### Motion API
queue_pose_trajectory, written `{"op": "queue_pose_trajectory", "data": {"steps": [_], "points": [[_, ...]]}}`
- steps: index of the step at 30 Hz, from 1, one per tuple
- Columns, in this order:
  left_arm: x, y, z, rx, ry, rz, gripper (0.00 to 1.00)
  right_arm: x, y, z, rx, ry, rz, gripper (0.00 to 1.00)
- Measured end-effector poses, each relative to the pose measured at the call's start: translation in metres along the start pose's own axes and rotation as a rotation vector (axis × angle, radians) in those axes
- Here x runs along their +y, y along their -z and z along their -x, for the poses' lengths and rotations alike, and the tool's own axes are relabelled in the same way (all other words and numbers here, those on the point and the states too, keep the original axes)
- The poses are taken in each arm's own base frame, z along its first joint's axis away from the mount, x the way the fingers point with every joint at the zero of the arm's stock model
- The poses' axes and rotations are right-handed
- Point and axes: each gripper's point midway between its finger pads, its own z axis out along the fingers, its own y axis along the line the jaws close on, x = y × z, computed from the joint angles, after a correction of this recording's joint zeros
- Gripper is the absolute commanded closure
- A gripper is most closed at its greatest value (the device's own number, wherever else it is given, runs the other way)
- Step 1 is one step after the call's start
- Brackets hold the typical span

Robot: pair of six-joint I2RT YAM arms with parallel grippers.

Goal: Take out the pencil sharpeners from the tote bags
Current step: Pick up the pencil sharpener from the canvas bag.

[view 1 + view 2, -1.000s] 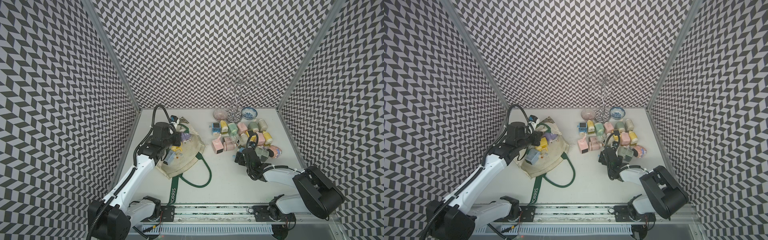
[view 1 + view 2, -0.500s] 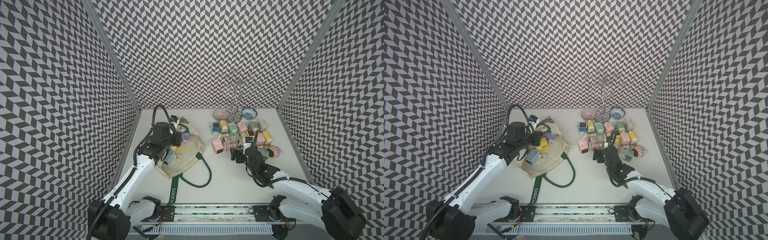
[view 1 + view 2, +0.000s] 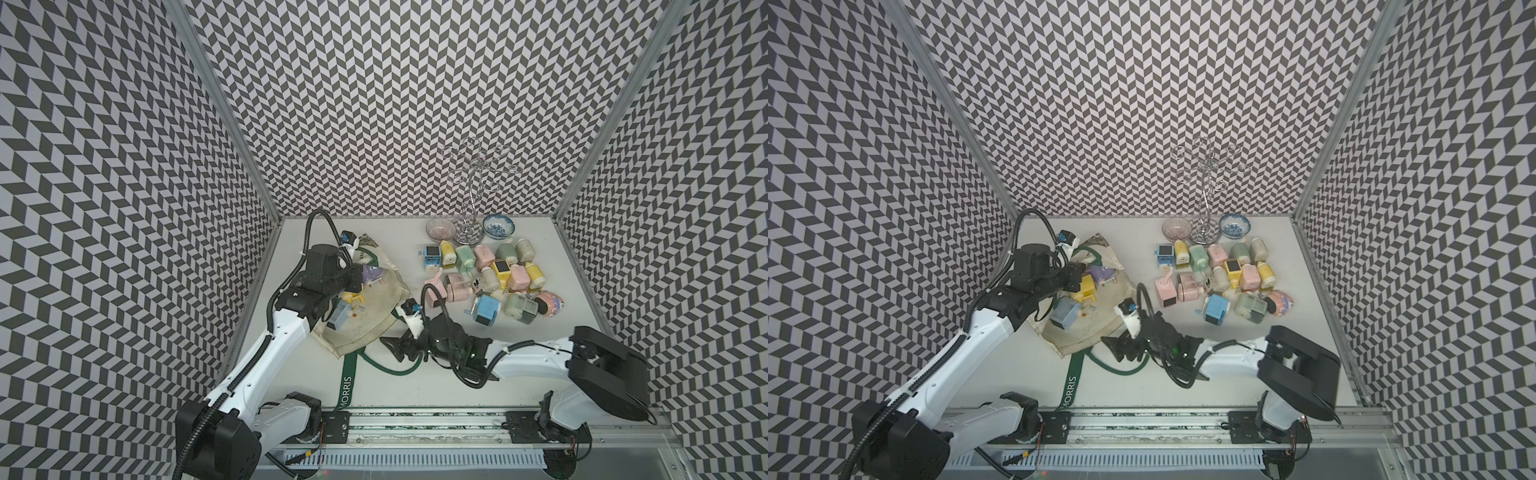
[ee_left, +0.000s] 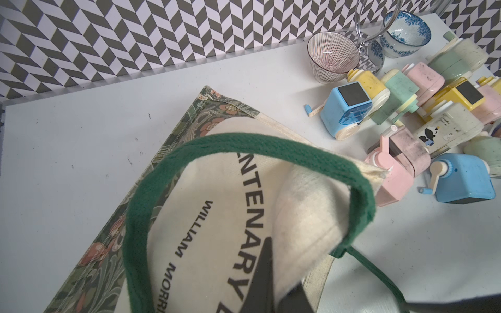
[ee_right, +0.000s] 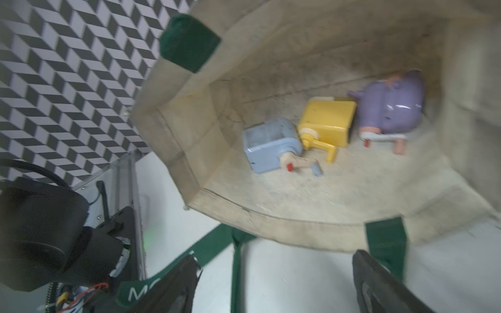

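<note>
Three plastic crank sharpeners are found inside the cream canvas tote bag (image 5: pixel 271 206): a blocky blue sharpener (image 5: pixel 271 143), a yellow sharpener (image 5: pixel 328 122) and a rounded lilac sharpener (image 5: pixel 390 108). The bag's limp rim is pinched in the closed left hand (image 3: pixel 355 279); the right hand (image 5: pixel 273 256) is spread, empty, at its mouth. Each is judged light, rigid and smooth, best taken across the body, not the thin crank. The other pastel sharpeners (image 3: pixel 486 274) are heaped on the white counter (image 3: pixel 415 395).

Cream tote bag (image 3: pixel 374 309), green straps, on its side, mouth open. Inside: blue sharpener (image 5: pixel 271 143), yellow sharpener (image 5: pixel 328 122), lilac sharpener (image 5: pixel 390 105), all toppled. Pile of sharpeners (image 3: pixel 490 272), pastel, mixed poses, outside nr bag.
</note>
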Motion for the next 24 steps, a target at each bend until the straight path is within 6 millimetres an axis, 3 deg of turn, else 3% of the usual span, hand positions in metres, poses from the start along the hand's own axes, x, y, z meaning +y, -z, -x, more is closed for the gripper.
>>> {"op": "queue_pose_trajectory", "data": {"steps": [3, 9, 15, 24], "points": [[0.0, 0.0, 0.0, 0.0, 0.0, 0.0, 1.0, 0.016, -0.035, -0.002, -0.013, 0.062, 0.073, 0.09], [0.0, 0.001, 0.001, -0.003, 0.0, -0.001, 1.0, 0.021, -0.095, -0.012, -0.058, 0.177, 0.116, 0.0], [-0.001, 0.003, 0.0, -0.007, -0.002, -0.004, 1.0, 0.013, -0.127, -0.022, -0.098, 0.266, 0.111, 0.01], [-0.003, 0.003, 0.0, -0.006, -0.002, -0.012, 1.0, 0.005, -0.163, 0.015, -0.215, 0.317, 0.103, 0.01]]}}
